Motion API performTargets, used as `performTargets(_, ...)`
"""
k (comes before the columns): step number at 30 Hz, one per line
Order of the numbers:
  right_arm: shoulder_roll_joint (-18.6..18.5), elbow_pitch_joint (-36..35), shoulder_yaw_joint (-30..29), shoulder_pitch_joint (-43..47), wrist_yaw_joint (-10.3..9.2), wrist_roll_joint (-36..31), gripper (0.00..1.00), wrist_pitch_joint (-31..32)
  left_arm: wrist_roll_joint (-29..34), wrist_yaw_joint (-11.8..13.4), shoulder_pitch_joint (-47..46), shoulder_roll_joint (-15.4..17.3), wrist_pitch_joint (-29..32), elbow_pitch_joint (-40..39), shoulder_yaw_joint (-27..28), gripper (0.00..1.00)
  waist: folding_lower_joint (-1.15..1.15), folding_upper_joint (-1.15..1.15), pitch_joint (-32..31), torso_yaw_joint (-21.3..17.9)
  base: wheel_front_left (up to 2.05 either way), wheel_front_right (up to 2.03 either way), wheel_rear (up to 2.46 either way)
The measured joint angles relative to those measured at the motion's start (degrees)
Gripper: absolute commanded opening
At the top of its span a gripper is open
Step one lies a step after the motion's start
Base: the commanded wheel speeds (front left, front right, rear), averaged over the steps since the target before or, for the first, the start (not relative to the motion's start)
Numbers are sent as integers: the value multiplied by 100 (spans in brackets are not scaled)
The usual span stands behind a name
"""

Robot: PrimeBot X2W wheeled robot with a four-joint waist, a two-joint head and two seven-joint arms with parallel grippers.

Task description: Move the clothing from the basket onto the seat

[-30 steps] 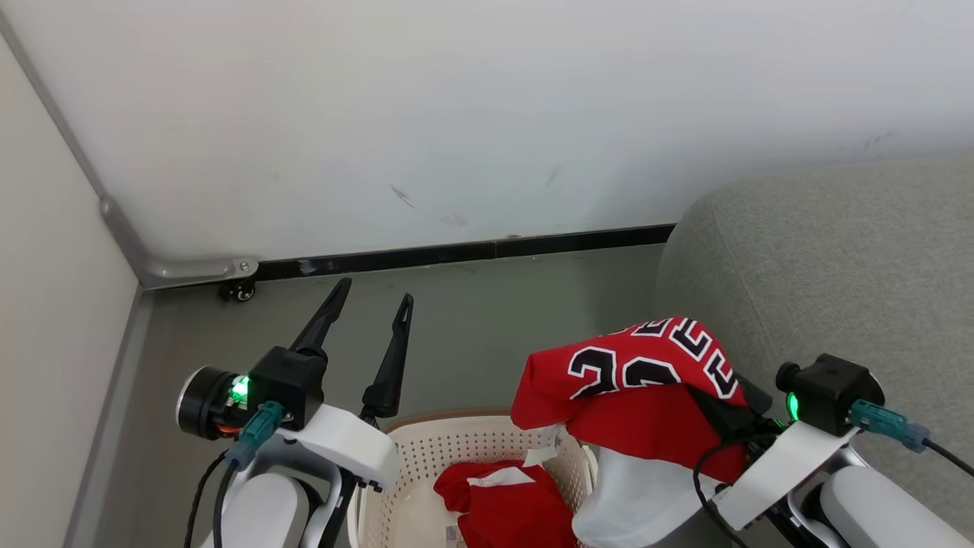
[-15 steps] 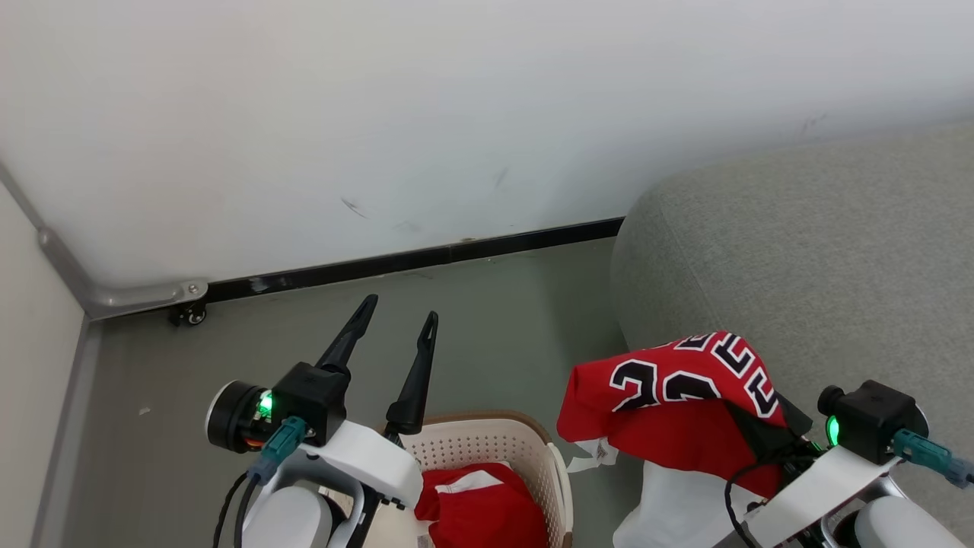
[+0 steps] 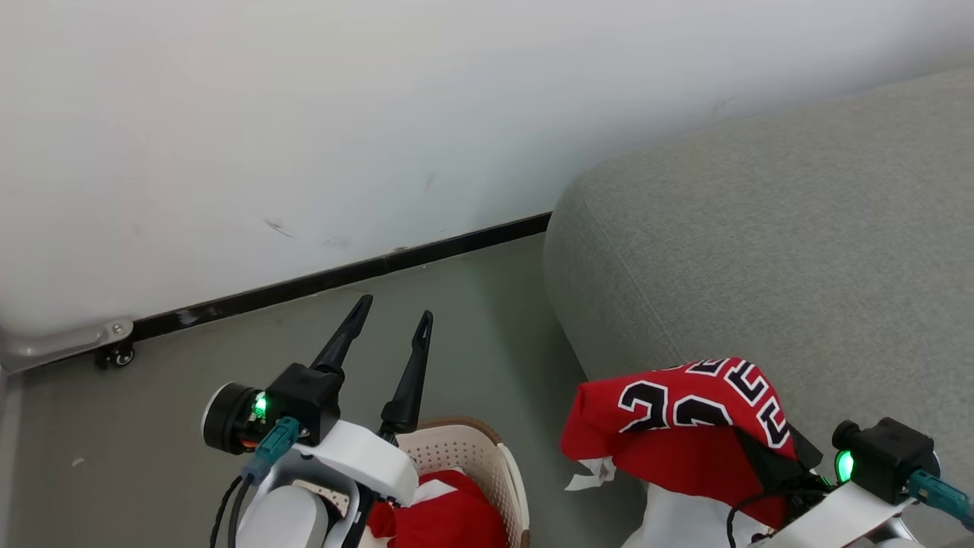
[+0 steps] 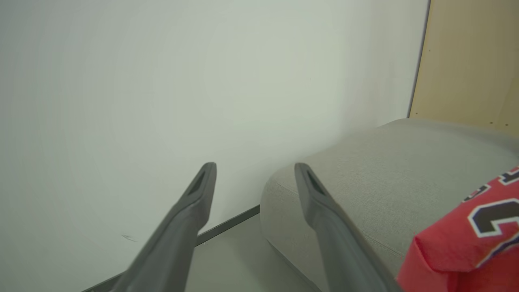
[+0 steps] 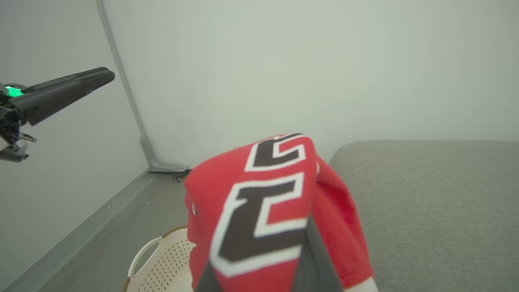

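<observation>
The view has swung right since the earlier frame, so more of the sofa [image 3: 761, 251] shows and the basket [image 3: 456, 450] sits lower and further left. Against the sofa, the jersey [image 3: 670, 426] has moved right with the right hand [image 3: 767, 450]. It was partly above the basket's right rim and is now clear of it, at the sofa's near left corner.

The right hand is closed on the jersey. The red cloth with black, white-edged numerals drapes over its dark fingers and hides their tips. The jersey's left edge and a white tag hang above the floor [image 3: 472, 335] between basket and sofa. It is lifted, not lying flat on the cushion.

The left hand [image 3: 396, 308] is spread wide and holds nothing. Its two fingers point toward the far wall [image 3: 304, 114], above the basket's far rim.

A second red garment [image 3: 449, 511] with white trim lies in the basket, which stands on the floor just left of the sofa.
</observation>
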Motion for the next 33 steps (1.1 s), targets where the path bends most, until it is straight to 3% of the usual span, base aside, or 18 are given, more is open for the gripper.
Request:
performTargets(19,116,-565,-175,81,0,-124,0,366,-26,310,259,172,-58,-177,354,100,0,0,84,-685,0,0,0)
performTargets(24,48,-590,-821,-499,0,0,0,391,-26,380,339,213,-75,-296,425,100,0,0,202,-714,0,0,0)
performTargets(33,-375,-460,-1462,-1750,0,16,0,717,16,455,350,411,-79,-611,510,100,0,0,466,-654,0,0,0)
